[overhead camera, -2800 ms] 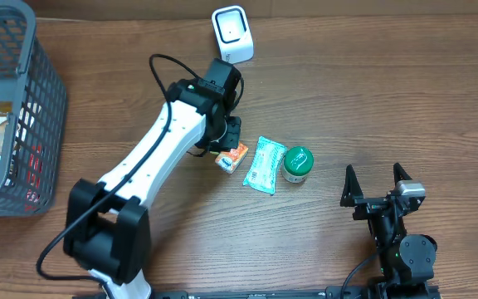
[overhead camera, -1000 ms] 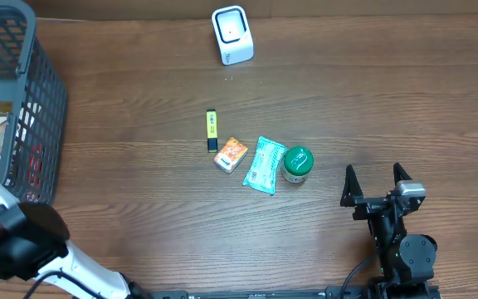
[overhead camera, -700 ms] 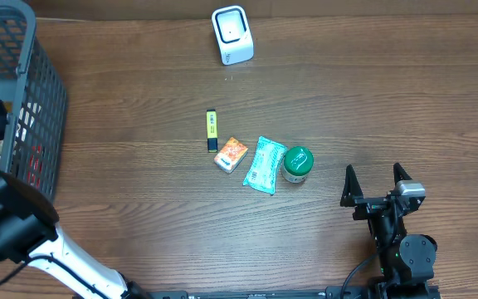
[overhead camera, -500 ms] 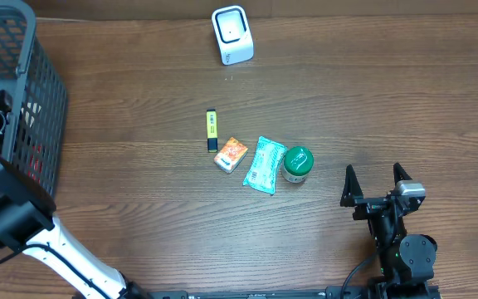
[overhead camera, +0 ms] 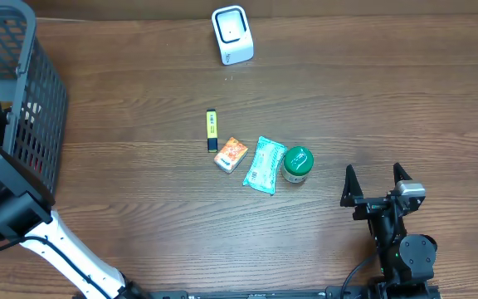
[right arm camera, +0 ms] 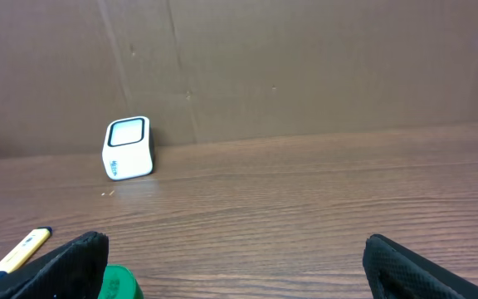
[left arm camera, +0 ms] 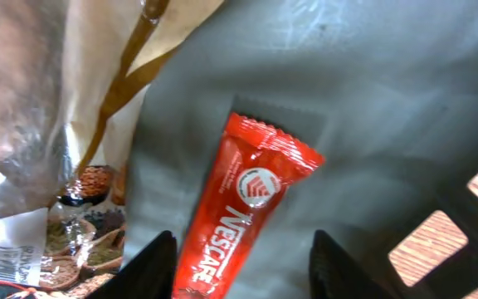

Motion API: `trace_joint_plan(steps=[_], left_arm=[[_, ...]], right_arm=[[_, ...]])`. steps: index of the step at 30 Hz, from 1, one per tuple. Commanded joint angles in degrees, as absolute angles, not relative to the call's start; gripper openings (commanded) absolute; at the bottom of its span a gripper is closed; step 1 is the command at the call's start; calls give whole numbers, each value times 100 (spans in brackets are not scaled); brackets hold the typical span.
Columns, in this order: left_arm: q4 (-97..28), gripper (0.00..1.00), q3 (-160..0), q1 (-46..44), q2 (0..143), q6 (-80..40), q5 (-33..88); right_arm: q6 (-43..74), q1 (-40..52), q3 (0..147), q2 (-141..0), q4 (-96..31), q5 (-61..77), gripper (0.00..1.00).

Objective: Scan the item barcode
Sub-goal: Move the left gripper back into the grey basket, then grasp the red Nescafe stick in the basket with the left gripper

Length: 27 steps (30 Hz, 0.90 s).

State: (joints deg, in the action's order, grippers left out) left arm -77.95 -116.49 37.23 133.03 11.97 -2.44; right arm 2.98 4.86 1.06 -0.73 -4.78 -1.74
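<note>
A red Nescafe sachet (left arm camera: 239, 216) lies flat on the grey floor of the basket (overhead camera: 44, 75), its long axis running lower left to upper right in the left wrist view, crimped end uppermost. The left gripper (left arm camera: 241, 242) straddles its lower end, jaws apart and not clamped. The left arm (overhead camera: 7, 208) bends over the basket wall. The right gripper (overhead camera: 377, 178) rests wide open, well away from the scanner (overhead camera: 232, 35).
</note>
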Motion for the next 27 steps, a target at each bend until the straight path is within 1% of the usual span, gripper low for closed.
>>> trace_joint_plan(steps=[1, 9, 13, 14, 15, 16, 20, 27], left_arm=[[-7773, 49, -11629, 3726, 13360, 1155, -355], [-7695, 48, -11231, 3726, 13367, 1024, -360], [-7312, 43, -10674, 3706, 13371, 1024, -338], [-7223, 39, -10560, 3697, 13371, 1024, -333], [-7148, 24, -10468, 3684, 13371, 1024, -327], [-7135, 4, -10436, 3673, 13371, 1026, -305], [-7260, 4, -10702, 3603, 13336, 1050, -95], [-7861, 4, -12324, 3420, 13336, 1046, -58]], right_arm=[[272, 480, 45, -19, -464, -185, 100], [272, 480, 45, -19, -464, -185, 100], [272, 480, 45, -19, -464, -185, 100], [272, 480, 45, -19, -464, -185, 100], [272, 480, 45, -19, -464, -185, 100], [274, 480, 45, -19, -464, -185, 100], [272, 480, 45, -19, -464, -185, 100], [274, 480, 45, -19, -464, -185, 100]])
